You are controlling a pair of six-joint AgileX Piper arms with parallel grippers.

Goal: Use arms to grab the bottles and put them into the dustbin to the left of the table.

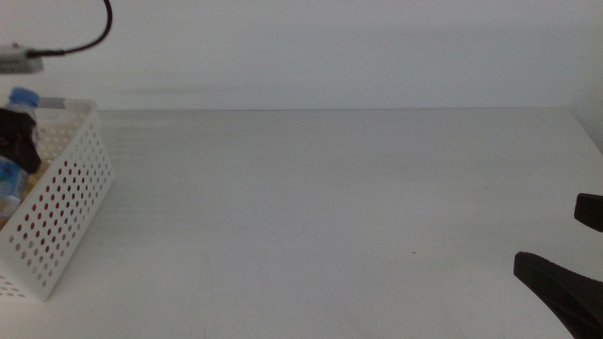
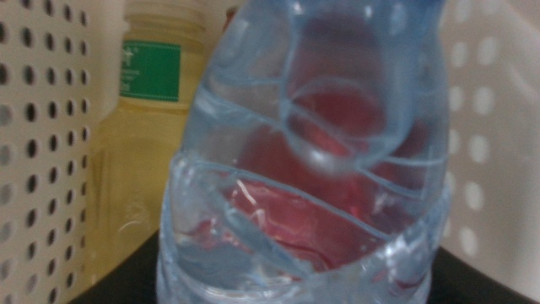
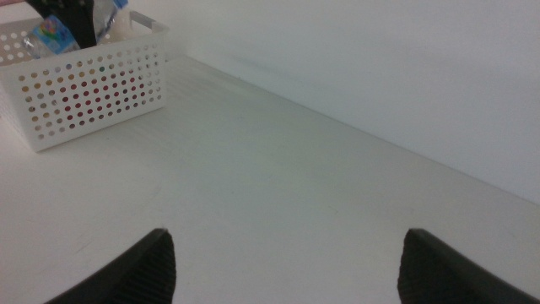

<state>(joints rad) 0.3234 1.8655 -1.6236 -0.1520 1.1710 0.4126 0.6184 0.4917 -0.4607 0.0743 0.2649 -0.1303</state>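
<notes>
White perforated dustbin (image 1: 58,202) stands at the table's (image 1: 330,207) far left. Over it we see the left gripper (image 1: 19,141) clamped on the blue-capped water bottle (image 2: 312,160); the yellow-liquid bottle (image 2: 143,160) and something red lie inside. At near right, the right gripper (image 3: 287,266) waits, jaws wide and holding nothing.

The dustbin (image 1: 66,202) is white, dotted with rows of round holes showing red through them. The water bottle (image 2: 312,169) is clear bluish with a blue cap. The other bottle (image 2: 139,152) holds yellow liquid under a green label. The table (image 1: 330,207) is plain white.
</notes>
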